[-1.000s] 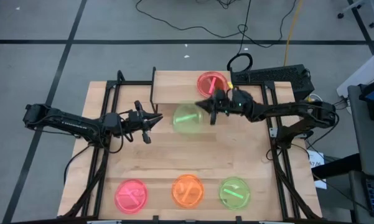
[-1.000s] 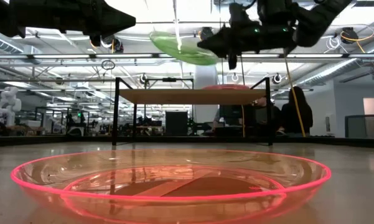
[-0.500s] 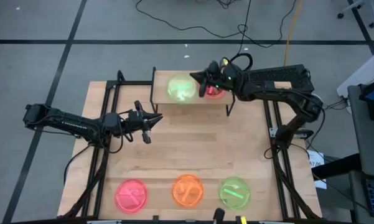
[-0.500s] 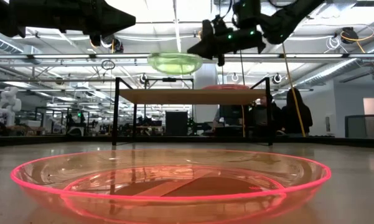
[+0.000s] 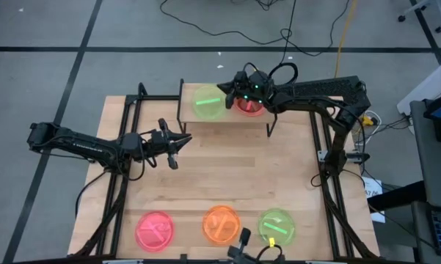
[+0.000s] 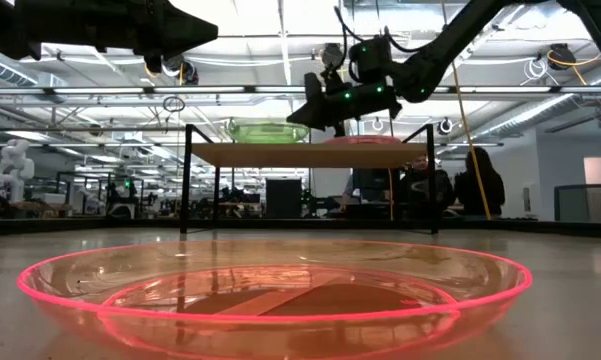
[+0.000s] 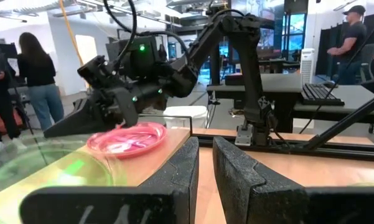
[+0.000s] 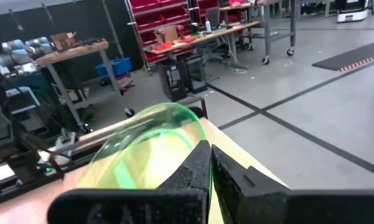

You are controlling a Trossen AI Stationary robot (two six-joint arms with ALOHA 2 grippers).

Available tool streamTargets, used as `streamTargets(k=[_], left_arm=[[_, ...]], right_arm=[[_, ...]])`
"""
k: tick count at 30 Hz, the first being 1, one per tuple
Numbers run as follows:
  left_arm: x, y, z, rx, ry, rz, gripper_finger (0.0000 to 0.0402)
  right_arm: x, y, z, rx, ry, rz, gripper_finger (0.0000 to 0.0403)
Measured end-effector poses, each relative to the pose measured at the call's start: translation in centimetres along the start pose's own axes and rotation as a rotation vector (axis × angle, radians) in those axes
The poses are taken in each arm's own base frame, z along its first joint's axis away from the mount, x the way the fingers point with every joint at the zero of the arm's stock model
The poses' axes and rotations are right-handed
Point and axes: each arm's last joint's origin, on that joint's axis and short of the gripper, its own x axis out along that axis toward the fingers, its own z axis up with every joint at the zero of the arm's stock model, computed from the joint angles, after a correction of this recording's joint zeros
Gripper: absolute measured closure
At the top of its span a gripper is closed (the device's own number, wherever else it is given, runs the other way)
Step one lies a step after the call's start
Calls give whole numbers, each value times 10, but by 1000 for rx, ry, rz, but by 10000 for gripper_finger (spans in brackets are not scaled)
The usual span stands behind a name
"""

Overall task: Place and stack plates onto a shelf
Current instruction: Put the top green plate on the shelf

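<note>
Now right gripper [image 5: 225, 91] pinches green plate [image 5: 208, 102] over shelf [image 5: 187, 110] — left gripper [image 5: 182, 139] nearly closed, empty.

A large light-wood tabletop [image 5: 220, 187] sits inside a black metal frame [image 5: 125, 128] on a grey floor crossed by dark tape lines [image 5: 81, 50]. Black cables [image 5: 279, 33] and a yellow cable [image 5: 343, 37] trail across that floor behind the table. A large black textured object lies near the table's far right corner. In the room beyond, two people [image 6: 475, 180] stand close together, another person in a cap [image 7: 348, 40] stands farther off, and red shelving [image 8: 165, 22] holds what may be boxes.
</note>
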Motion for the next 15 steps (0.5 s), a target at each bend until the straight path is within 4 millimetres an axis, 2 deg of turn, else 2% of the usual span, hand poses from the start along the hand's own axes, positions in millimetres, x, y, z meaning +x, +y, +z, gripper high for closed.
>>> streamTargets(k=[15], left_arm=[[0,0,0,19,2,0,346]], right_arm=[[-1,-12,1,-43,1,-32,403]])
